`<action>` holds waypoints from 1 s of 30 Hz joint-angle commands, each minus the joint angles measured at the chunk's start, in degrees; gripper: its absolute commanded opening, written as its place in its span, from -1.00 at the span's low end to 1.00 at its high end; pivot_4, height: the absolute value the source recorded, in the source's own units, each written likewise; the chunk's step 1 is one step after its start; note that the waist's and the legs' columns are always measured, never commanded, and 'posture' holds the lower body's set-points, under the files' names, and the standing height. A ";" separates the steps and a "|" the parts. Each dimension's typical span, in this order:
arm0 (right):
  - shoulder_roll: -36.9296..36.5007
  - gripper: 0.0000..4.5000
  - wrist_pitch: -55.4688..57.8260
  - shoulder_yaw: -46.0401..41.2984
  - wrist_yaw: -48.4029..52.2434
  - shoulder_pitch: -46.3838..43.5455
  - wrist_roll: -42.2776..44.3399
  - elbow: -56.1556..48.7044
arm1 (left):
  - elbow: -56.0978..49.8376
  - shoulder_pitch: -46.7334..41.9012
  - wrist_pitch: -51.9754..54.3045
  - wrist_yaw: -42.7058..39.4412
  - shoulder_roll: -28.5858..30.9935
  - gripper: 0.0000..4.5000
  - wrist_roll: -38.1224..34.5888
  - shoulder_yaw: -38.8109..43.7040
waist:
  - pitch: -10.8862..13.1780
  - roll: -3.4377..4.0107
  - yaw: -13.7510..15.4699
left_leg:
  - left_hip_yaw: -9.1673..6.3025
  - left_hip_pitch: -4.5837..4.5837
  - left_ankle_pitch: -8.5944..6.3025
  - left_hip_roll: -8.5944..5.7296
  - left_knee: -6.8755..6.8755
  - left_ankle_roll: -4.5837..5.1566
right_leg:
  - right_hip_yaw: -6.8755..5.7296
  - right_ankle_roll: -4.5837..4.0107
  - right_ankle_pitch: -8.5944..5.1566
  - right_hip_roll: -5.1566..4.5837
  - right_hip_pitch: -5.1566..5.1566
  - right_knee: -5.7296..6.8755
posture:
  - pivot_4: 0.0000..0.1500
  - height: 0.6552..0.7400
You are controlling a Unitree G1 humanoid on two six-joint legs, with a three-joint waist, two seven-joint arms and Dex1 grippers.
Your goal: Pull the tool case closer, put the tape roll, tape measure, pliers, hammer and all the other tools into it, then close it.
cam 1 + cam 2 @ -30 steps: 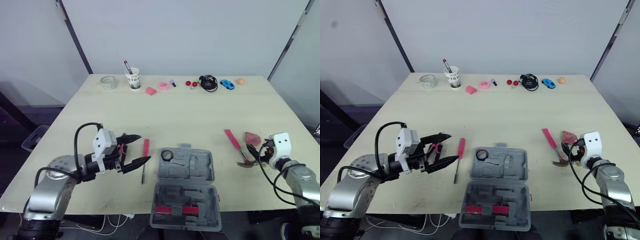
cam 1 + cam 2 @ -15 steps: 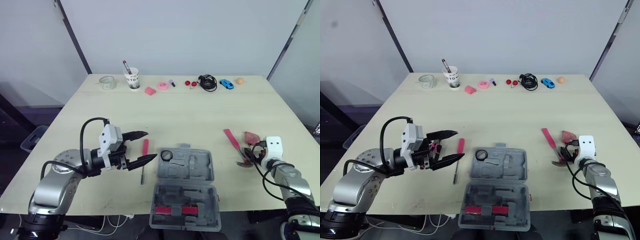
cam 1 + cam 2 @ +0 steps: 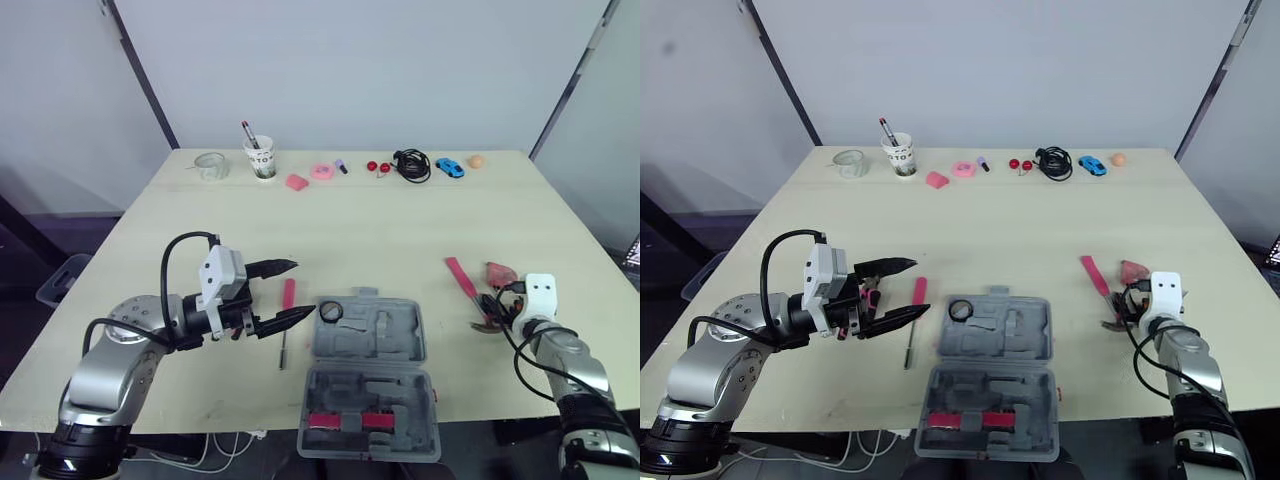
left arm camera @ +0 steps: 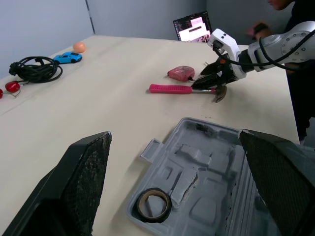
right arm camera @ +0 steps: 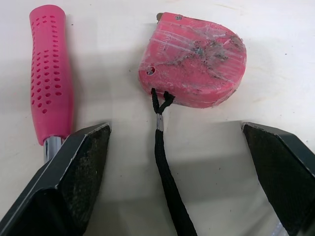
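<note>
The grey tool case (image 3: pixel 372 372) lies open near the front edge, with the black tape roll (image 3: pixel 332 311) in its far left corner. Left of it lies a pink-handled screwdriver (image 3: pixel 288 300). My left gripper (image 3: pixel 300 290) hovers open over the screwdriver, pointing at the case, and pink pliers handles (image 3: pixel 872 296) show beneath that arm. Right of the case lie the pink-handled hammer (image 3: pixel 462 277) and the pink tape measure (image 5: pixel 194 59). My right gripper (image 5: pixel 174 128) is open just short of them, with the tape measure's black lanyard (image 5: pixel 165 162) running between its fingers.
Along the table's back edge stand a glass jar (image 3: pixel 211 165), a cup of pens (image 3: pixel 262 159), small pink items (image 3: pixel 321 172), a black cable (image 3: pixel 412 165), a blue toy car (image 3: pixel 449 167) and an orange ball (image 3: pixel 476 160). A laptop (image 4: pixel 193 27) and a person (image 4: pixel 300 59) are beyond the right side.
My left gripper has moved a little forward and right, towards the case, staying open. My right arm has drawn in slightly towards the hammer head and tape measure.
</note>
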 commanded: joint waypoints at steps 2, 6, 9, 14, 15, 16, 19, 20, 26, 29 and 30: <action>0.19 1.00 -1.07 0.26 -0.59 -1.35 -0.68 0.63 | -1.84 -0.78 -0.21 0.01 0.03 0.96 -0.58 -0.22 | 0.00 0.00 -0.24 | 0.00 0.00 0.00 0.00 0.00 0.00 | 0.00 0.00 0.00 0.00 0.00 0.00 | 1.00 1.00; 0.37 0.78 -1.47 0.55 -0.53 -1.56 -1.04 1.36 | -1.91 -0.52 -0.27 0.16 0.11 1.00 -0.50 -0.12 | 0.00 0.00 -0.33 | -0.01 0.00 0.00 0.00 0.00 0.00 | 0.00 0.01 0.00 0.01 0.00 0.00 | 1.00 1.00; 0.44 0.70 -1.76 0.63 -0.46 -1.57 -1.26 1.80 | -1.78 -0.15 -0.29 0.24 0.12 1.00 -0.66 0.08 | 0.00 -0.01 -0.32 | 0.00 0.00 0.00 0.00 0.01 0.00 | 0.01 0.00 0.00 0.00 0.00 0.00 | 1.00 1.00; 0.64 0.46 -2.32 0.80 -0.29 -1.55 -1.48 2.19 | -1.90 -0.08 -0.36 0.34 0.10 1.00 -0.68 0.06 | -0.01 -0.01 -0.38 | 0.00 0.01 0.00 0.00 0.01 0.00 | 0.01 0.01 0.00 0.01 0.00 0.00 | 1.00 1.00; 0.67 0.46 -2.45 0.82 -0.20 -1.52 -1.51 2.23 | -1.91 -0.05 -0.39 0.32 0.09 1.00 -0.67 0.03 | -0.01 -0.01 -0.37 | 0.00 0.01 0.00 0.01 0.01 0.00 | 0.01 0.01 0.00 0.01 0.00 0.00 | 1.00 1.00; 0.68 0.46 -2.57 0.84 -0.09 -1.46 -1.55 2.20 | -1.99 0.00 -0.37 0.32 0.09 1.00 -0.69 0.01 | -0.01 -0.02 -0.37 | 0.01 0.01 0.00 0.01 0.01 0.00 | 0.01 0.00 0.00 0.00 0.00 0.00 | 1.00 1.00; 0.70 0.15 -2.81 0.91 0.06 -1.43 -1.67 2.34 | -1.85 -0.08 -0.46 0.25 0.07 1.00 -0.62 -0.09 | -0.01 -0.02 -0.38 | 0.01 0.01 0.00 0.01 0.00 0.00 | 0.02 0.00 0.00 0.00 0.00 0.00 | 1.00 1.00; 0.67 -0.03 -2.87 0.96 0.08 -1.42 -1.68 2.40 | -1.81 -0.09 -0.49 0.25 0.07 1.00 -0.60 -0.11 | -0.01 -0.01 -0.36 | 0.00 0.01 0.00 0.01 0.00 0.00 | 0.02 0.00 0.00 0.01 0.00 0.00 | 1.00 1.00; 0.46 -0.44 -3.33 1.20 0.64 -1.63 -1.68 2.98 | -1.96 -0.07 -0.56 0.34 -0.04 1.00 -0.58 -0.15 | -0.01 -0.02 -0.34 | 0.01 0.01 0.00 0.00 0.01 0.00 | 0.02 -0.01 0.00 0.00 0.01 -0.01 | 1.00 1.00; 0.48 -0.44 -3.57 1.20 0.75 -1.93 -1.76 3.50 | -2.04 -0.03 -0.60 0.48 -0.17 1.00 -0.58 -0.13 | -0.01 -0.02 -0.38 | 0.00 0.01 0.00 0.01 0.00 0.00 | 0.02 0.00 0.00 0.01 0.00 -0.01 | 1.00 1.00; 0.48 -0.44 -3.65 1.22 0.81 -1.99 -1.80 3.61 | -2.08 0.01 -0.60 0.50 -0.19 1.00 -0.55 -0.15 | -0.01 -0.02 -0.39 | 0.01 0.01 0.00 0.01 0.00 0.00 | 0.02 0.00 0.00 0.01 0.00 -0.01 | 1.00 1.00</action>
